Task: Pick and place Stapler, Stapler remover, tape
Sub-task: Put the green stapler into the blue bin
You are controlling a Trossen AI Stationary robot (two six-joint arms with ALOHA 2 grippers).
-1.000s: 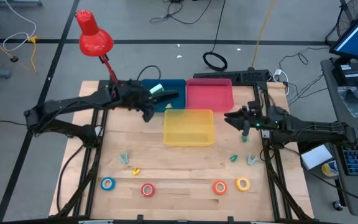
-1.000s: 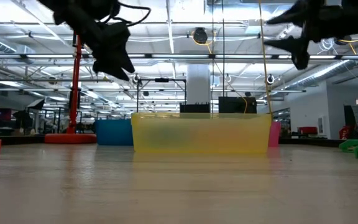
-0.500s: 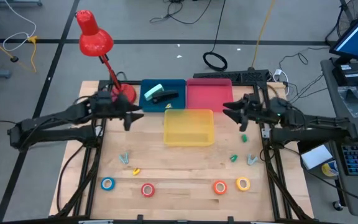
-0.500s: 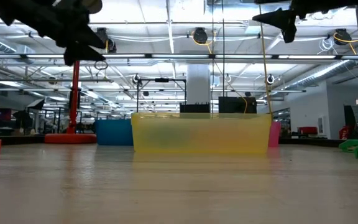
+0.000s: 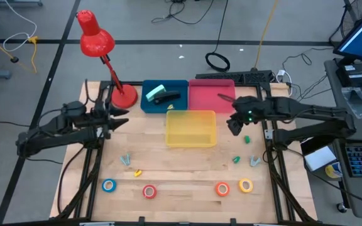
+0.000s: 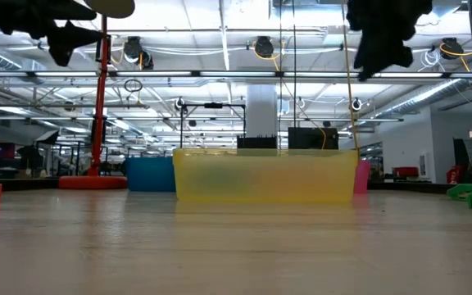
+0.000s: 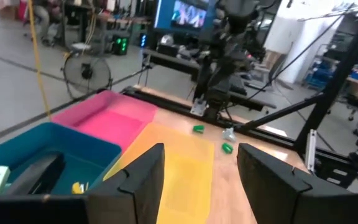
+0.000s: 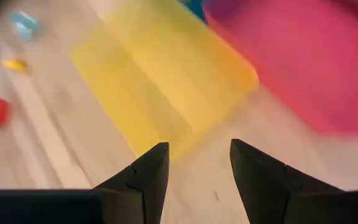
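Right gripper (image 5: pixel 233 125) hovered empty, fingers spread, just beside yellow bin (image 5: pixel 191 128); left gripper (image 7: pixel 199 180) likewise spread, empty. Tape rolls (image 5: pixel 149 191) lay well apart, table's near edge. Risk: small rings slipping from a half-spread pinch.

You have three bins (image 5: pixel 191 128) mid-table, two side by side behind one, a stapler (image 5: pixel 166 97) in the rear left bin, a lamp (image 5: pixel 97 41) to their left, four tape rolls (image 5: pixel 149 191) in a row along the front edge.
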